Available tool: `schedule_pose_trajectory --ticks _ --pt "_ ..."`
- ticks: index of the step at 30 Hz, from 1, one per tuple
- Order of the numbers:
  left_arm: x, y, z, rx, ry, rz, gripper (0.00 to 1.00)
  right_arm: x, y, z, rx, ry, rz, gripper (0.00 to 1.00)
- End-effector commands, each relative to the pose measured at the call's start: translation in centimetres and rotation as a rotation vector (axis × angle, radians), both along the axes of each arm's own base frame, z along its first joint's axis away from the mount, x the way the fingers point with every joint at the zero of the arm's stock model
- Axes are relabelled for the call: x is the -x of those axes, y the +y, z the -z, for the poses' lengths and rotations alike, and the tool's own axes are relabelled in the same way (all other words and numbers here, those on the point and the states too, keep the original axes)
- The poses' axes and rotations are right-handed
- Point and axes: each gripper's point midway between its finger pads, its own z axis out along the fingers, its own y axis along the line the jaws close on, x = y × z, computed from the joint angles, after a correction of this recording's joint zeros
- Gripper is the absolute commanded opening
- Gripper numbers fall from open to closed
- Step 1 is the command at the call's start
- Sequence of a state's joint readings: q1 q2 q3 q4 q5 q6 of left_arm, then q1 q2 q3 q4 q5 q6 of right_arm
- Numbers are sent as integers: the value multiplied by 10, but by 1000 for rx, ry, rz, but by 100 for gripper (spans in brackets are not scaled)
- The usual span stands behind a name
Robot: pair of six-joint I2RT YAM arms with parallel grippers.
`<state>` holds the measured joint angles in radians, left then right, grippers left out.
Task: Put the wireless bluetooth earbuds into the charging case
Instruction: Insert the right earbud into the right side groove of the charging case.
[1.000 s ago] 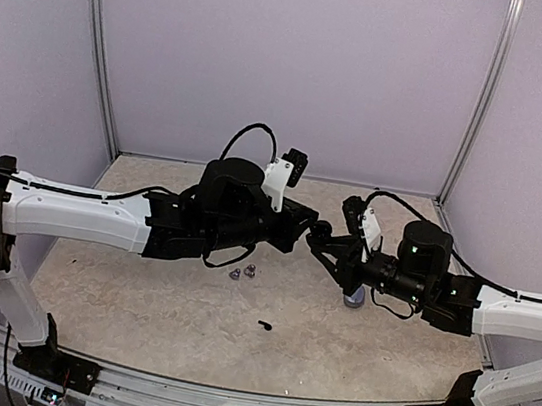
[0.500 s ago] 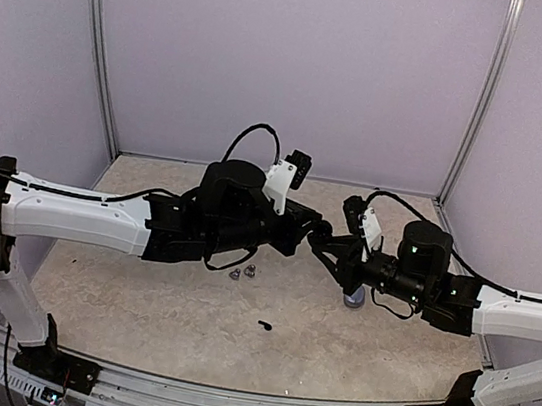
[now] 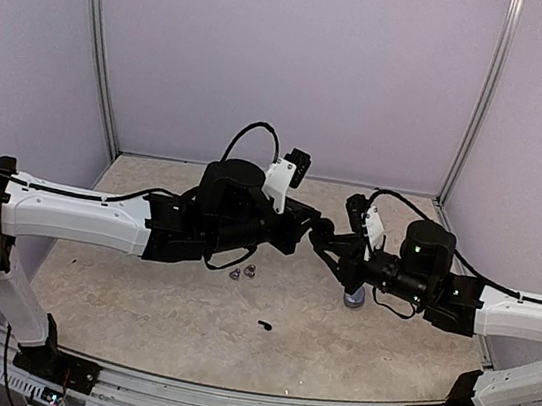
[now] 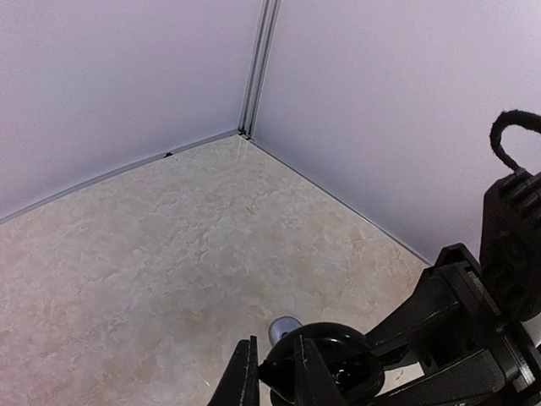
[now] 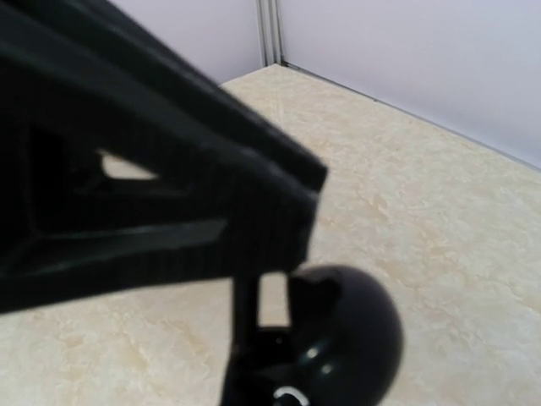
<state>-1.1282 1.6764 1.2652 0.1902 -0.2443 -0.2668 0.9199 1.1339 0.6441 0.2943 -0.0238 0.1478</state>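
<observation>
The charging case, a glossy black rounded puck, is held up off the surface between the two arms, near the middle of the enclosure. The left gripper has its jaws narrow, with the near edge of the case between them. The right gripper comes in from the other side, and its jaws close around the body of the case. The right wrist view is blurred and largely blocked by the left arm's black fingers, so it is not clear whether the case is open or what lies inside it. A grey puck stands on the surface just under the right arm, and its contents cannot be seen either. Two silvery-grey earbuds lie loose on the surface, close side by side, below the left arm's wrist. One black earbud lies apart from them, nearer the arm bases. The surface is beige with a marbled pattern. Pale lilac walls enclose it on three sides, joined by slim metal corner posts.
</observation>
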Motion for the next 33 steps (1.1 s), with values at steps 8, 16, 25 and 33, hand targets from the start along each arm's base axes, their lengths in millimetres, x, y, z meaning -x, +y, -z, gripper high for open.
schedule_pose_trajectory --ticks 8,16,25,33 --pt "-7 16 -21 -23 -56 -1 9 11 1 -22 -66 -51 -52 0" --pt "16 24 -29 -10 -72 71 9 4 -1 -18 -52 -39 -31 0" --pt "36 7 -20 -29 -17 215 7 13 4 -20 -7 -105 -103 0" --pt "37 4 -9 -53 2 223 7 22 9 -18 25 -162 -175 0"
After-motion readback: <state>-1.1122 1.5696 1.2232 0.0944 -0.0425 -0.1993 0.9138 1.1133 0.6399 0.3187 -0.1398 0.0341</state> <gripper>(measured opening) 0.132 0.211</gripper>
